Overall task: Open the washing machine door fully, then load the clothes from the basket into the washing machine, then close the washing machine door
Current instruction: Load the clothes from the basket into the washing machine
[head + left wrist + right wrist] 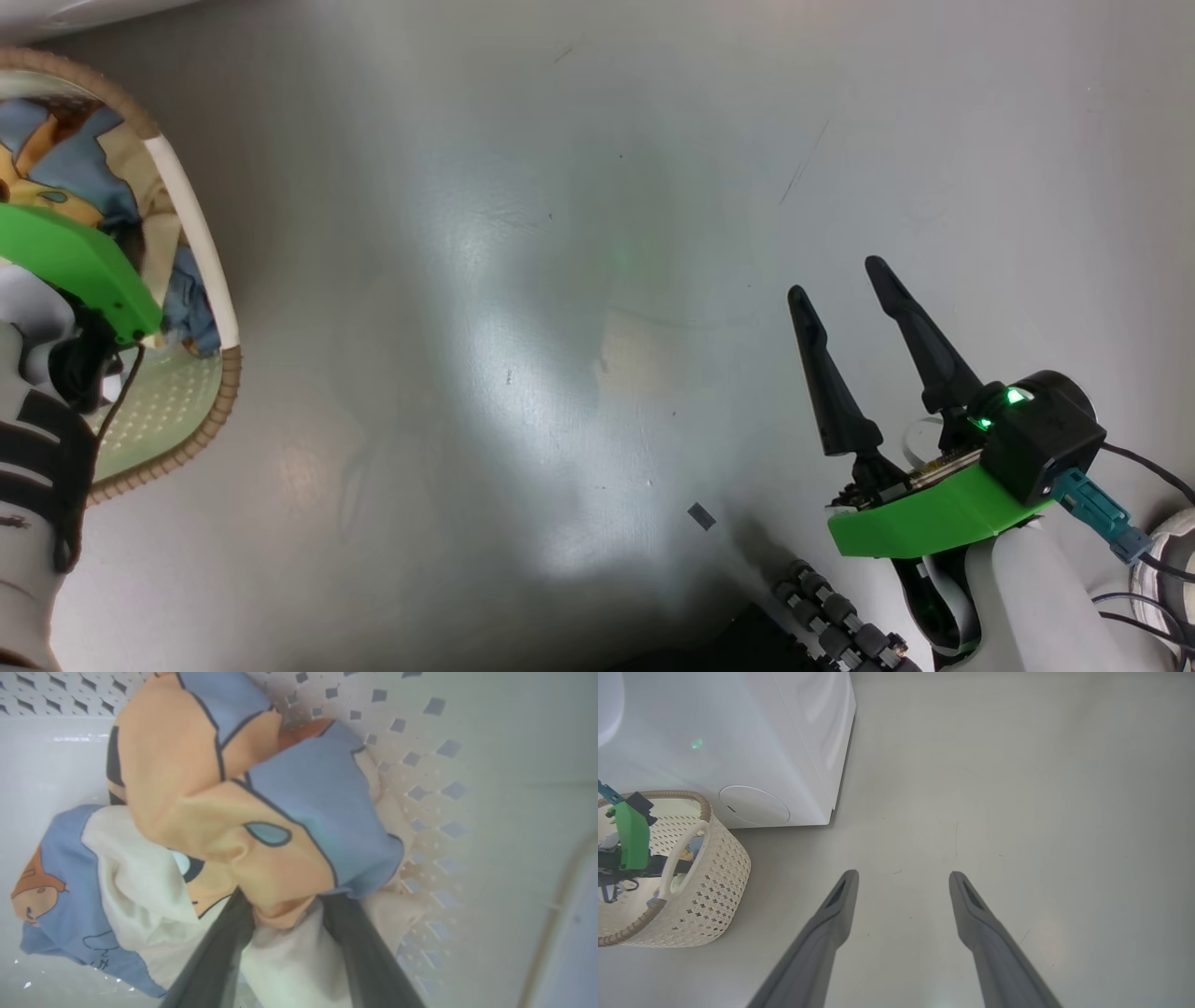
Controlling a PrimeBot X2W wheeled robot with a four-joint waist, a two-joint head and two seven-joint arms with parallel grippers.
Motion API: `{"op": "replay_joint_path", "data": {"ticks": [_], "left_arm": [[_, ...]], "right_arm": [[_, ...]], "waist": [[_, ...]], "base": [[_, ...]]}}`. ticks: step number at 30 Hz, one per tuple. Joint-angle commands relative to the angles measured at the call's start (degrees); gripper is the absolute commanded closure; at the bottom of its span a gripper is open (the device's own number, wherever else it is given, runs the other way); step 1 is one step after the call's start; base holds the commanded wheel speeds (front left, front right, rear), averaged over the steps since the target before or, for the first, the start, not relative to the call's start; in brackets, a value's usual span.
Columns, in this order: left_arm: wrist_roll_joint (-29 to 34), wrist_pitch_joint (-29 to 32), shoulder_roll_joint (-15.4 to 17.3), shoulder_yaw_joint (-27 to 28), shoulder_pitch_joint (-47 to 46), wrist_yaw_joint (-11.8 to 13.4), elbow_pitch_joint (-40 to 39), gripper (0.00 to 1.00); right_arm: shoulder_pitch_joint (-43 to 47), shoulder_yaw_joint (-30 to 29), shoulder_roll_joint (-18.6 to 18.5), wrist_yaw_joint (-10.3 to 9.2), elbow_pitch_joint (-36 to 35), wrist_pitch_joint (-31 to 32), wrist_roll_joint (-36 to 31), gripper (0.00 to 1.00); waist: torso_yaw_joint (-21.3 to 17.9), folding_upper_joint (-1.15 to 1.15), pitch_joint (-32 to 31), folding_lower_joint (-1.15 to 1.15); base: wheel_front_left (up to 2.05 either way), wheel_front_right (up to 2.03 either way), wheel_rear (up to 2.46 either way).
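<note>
A: The washing machine point(738, 742) sat at upper left in the right wrist view. The basket point(714, 891) stood just beside it, at lower left.

B: The clothes point(280, 812) lay bunched in the basket, at centre of the left wrist view. The left gripper point(287, 907) was down among them, fingers spread astride an orange-and-blue fold. No firm pinch was evident.

A: The right gripper point(903, 877), at lower centre, was wide open and empty over bare floor point(1041, 812).

B: Judgement: it should close fully on the thick fold, then lift straight up clear of the rim, lest trailing cloth snag the perforated wall.
</note>
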Motion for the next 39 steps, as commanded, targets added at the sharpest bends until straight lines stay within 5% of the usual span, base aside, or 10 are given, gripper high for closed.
{"op": "replay_joint_path", "data": {"ticks": [1, 17, 39], "left_arm": [[-0.58, -0.26, 1.79, 0.72, 0.17, 0.26, -0.07, 1.00], [-4.06, -2.06, 4.21, 2.44, 5.49, -0.10, 0.27, 1.00], [-10.31, -13.99, 1.93, -0.64, 21.61, -0.16, -8.56, 1.00]], "right_arm": [[2.71, 0.96, -0.03, 0.09, -1.07, -0.27, -0.32, 0.00], [-2.04, 3.35, -0.03, 0.09, 0.86, -0.27, 1.59, 0.00], [-0.63, 2.96, -0.39, 0.09, 6.32, -0.27, -2.84, 0.00]], "waist": [[0.09, 0.00, -0.04, 0.00], [-0.83, 0.00, -3.99, 0.00], [9.16, 0.00, -21.72, 0.00]], "base": [[0.00, 0.00, 0.00], [0.00, 0.00, 0.00], [0.00, 0.00, 0.00]]}}
